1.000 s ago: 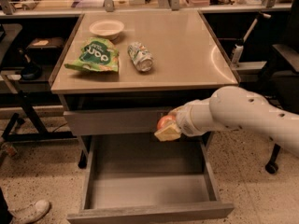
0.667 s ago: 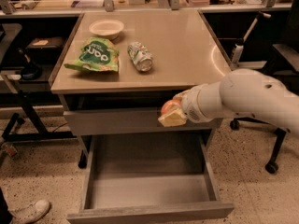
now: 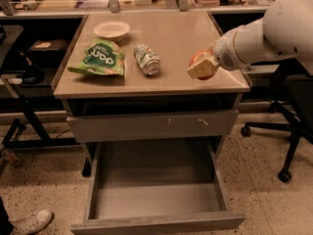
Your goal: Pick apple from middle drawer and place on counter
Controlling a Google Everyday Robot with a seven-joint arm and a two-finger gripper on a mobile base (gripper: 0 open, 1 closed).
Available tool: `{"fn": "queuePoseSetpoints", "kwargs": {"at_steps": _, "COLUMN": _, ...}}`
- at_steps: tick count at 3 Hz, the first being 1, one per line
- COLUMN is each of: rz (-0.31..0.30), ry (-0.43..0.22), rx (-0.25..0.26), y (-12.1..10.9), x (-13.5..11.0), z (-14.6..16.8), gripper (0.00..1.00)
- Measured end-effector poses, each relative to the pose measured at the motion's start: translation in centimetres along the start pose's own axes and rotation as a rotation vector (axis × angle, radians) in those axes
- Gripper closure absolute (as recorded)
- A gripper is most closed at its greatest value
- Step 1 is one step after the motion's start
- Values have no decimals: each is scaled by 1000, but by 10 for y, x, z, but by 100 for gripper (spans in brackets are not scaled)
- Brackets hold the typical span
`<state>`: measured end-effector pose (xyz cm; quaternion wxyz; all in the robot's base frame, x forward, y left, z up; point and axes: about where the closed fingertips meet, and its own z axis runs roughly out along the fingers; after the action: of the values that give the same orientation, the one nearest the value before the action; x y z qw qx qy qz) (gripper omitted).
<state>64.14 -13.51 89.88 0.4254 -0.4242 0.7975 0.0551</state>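
**Hazard 1: roll-off.** The apple (image 3: 196, 58) is held close to the right edge of the bench (image 3: 166, 35), whose top is smooth and glossy. A round fruit released here, or released before contact, is likely to roll over the right or front edge. It would then land on the floor or in the open drawer (image 3: 156, 199) below. The apple is not touching the surface.

**Hazard 2: collision.** Further descent may bring the wrist housing against the right edge of the bench.

**Hazard 3: disturbance.** An apple rolling left would meet the crushed can (image 3: 146, 59), which lies between it and the green snack bag (image 3: 98, 58).

**Recommended action.** Place the apple further inboard, on the bare area right of the can, and open only on contact.

**Arm pose.** The arm enters from the right of the view, with the forearm sloping down and left across the bench corner. The end effector (image 3: 202, 65) is over the front-right part of the bench, clenched on the apple. Its pale fingers (image 3: 199, 71) cover the lower front of the fruit
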Motion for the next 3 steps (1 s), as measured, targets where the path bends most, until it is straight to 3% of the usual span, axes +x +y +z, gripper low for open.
{"fn": "queuePoseSetpoints", "kwargs": {"at_steps": 1, "rz": 0, "ry": 0, "rx": -1, "y": 0, "x": 0, "z": 0, "gripper": 100}}
{"fn": "queuePoseSetpoints", "kwargs": {"at_steps": 3, "rz": 55, "ry": 17, "rx": -99, "y": -14, "x": -9, "z": 35, "gripper": 100}}
